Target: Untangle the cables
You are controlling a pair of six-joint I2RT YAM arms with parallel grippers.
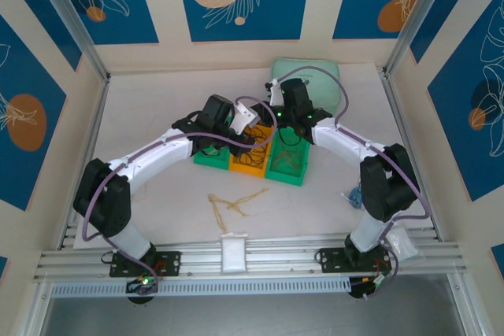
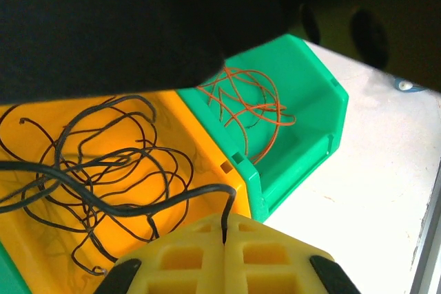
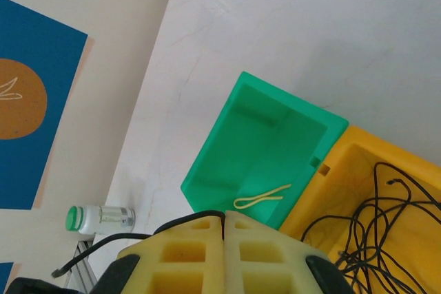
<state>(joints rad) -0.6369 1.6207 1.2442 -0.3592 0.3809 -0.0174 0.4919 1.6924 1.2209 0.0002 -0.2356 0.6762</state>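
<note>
Pinching a black cable (image 2: 200, 191) between its clenched yellow fingers (image 2: 186, 256), the left gripper (image 2: 224, 224) sits at the bottom edge of the left wrist view. The strand rises from the seam of the fingers, bends, and runs off toward the left edge of the frame. Behind it an orange bin (image 2: 34, 239) holds a loose tangle of black cables (image 2: 103, 149). A green bin (image 2: 310, 122) stands touching the orange one's right side, with a bunch of red-orange cables (image 2: 244, 105) lying inside.

In the right wrist view the right gripper (image 3: 224, 219) is likewise clenched at the bottom of the frame. A black strand (image 3: 89, 253) comes in from the lower left, follows the top of the left finger to the seam, and looks pinched there. Above the fingers a second green bin (image 3: 213, 163) holds a single yellow loop (image 3: 262, 197), and the orange bin with the black tangle stands against it at the right edge. A small bottle (image 3: 100, 218) with a green cap lies at the lower left.

From above, three bins stand in a row mid-frame, green, orange, green, with both arms reaching over them. A few yellow cables (image 1: 232, 204) lie on the white counter (image 1: 157, 210) just below the bins.
</note>
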